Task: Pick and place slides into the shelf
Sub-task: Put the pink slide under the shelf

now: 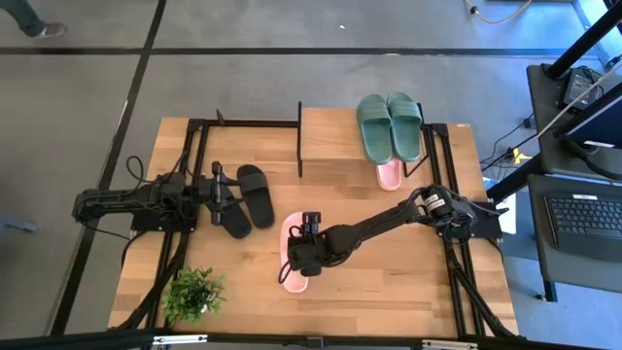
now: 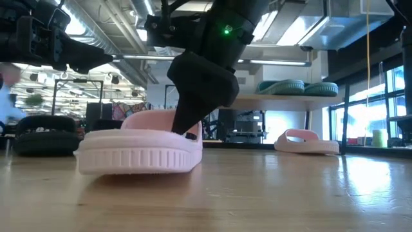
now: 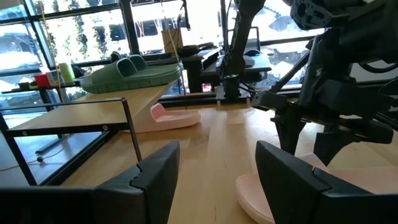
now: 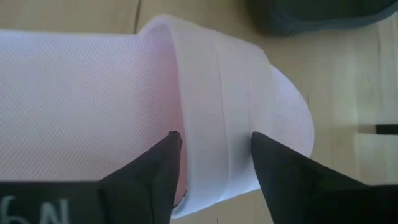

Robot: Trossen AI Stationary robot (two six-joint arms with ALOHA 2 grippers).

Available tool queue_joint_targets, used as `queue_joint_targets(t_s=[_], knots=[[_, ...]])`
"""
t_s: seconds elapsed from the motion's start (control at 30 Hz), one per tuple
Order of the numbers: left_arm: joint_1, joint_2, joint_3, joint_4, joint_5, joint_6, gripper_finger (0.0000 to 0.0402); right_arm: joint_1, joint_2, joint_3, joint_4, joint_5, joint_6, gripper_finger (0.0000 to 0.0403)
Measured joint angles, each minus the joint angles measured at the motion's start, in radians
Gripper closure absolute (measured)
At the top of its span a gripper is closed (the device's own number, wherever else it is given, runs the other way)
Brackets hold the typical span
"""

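right gripper (image 4: 214, 165) down on a pink slide (image 1: 293, 255), fingers astride its strap.

one finger sits under the strap, the other outside it; whether they pinch it i cannot tell. the left gripper (image 1: 225, 192) hangs half open over the black slides (image 1: 248, 196). the green pair (image 1: 390, 124) rests on the shelf (image 1: 328, 136), the other pink slide (image 1: 389, 174) below its edge. a potted plant (image 1: 193, 293) stands on the wooden table (image 1: 389, 282); glazed room behind.

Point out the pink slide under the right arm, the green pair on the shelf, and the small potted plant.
Light pink rubber slide (image 1: 292, 280), high view, heel end of its footbed.
Dark green rubber slide pair (image 1: 390, 122), high view, between the two straps.
Small green potted plant (image 1: 193, 292), high view, middle of its leaves.
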Motion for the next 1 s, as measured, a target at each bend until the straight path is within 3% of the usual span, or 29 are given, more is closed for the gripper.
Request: queue_joint_targets(t_s=[0.13,0.37,0.47,0.6,0.83,1.0], knots=[[0.0,0.0,0.0,0.0,0.0,0.0,0.0198,0.0,0.0,0.0,-0.003,0.0,0.0,0.0249],[0.0,0.0,0.0,0.0,0.0,0.0,0.0198,0.0,0.0,-0.001,-0.012,0.031,-0.052,0.0383],[0.0,0.0,0.0,0.0,0.0,0.0,0.0198,0.008,-0.009,0.002,-0.052,0.094,-0.079,0.0387],[0.0,0.0,0.0,0.0,0.0,-0.001,0.0198,0.028,-0.071,0.027,-0.23,0.125,-0.032,0.039],[0.0,0.0,0.0,0.0,0.0,-0.001,0.0198,0.08,-0.27,0.03,-0.623,0.246,0.335,0.039],[0.0,0.0,0.0,0.0,0.0,0.0,0.0198,0.13,-0.34,-0.016,-0.764,0.364,0.551,0.039]])
